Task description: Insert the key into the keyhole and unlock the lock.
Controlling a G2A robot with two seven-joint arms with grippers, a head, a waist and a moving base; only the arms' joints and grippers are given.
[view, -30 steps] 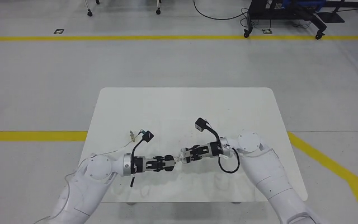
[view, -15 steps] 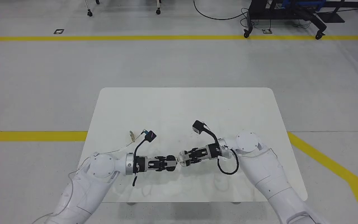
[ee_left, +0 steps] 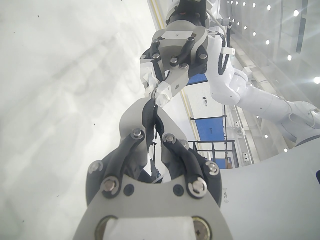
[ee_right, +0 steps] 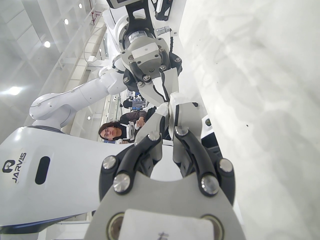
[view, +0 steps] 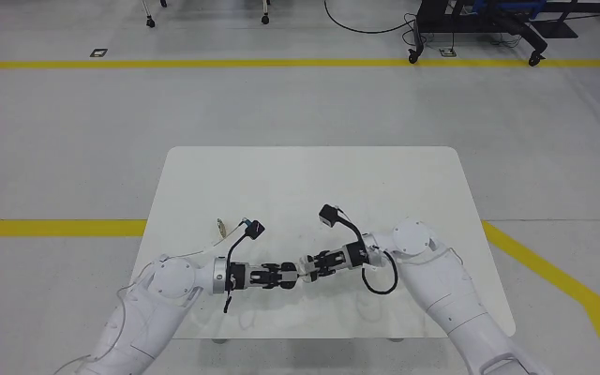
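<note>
1. Nearest you, at the front-mid part of the table [view: 394, 178]: L gripper [ee_left: 150, 106] and R gripper [ee_left: 156, 93] meet tip to tip well above the surface, both arms pointing at each other.
2. L gripper: your fingers [ee_left: 130, 117] are pressed together. There's dark material in the seam btw them, and you can't tell if that's the pads or sth held.
3. R gripper: the white-taped fingertips [ee_left: 167, 91] are pinched tight on a thin metal sliver, the key [ee_left: 154, 96] as far as you can tell. It sits right where the two sets of tips touch.
4. Lock: can't be made out, the joined tips hide that spot. You can't tell if the key is in a keyhole.
5. Further back, L of centre on the table: a small object [view: 222, 225], well apart from the grippers.
6. Beyond the table: grey floor w/ a yellow line [view: 281, 64] across it, and a dark wheeled frame [view: 487, 23] at the far R.
</note>
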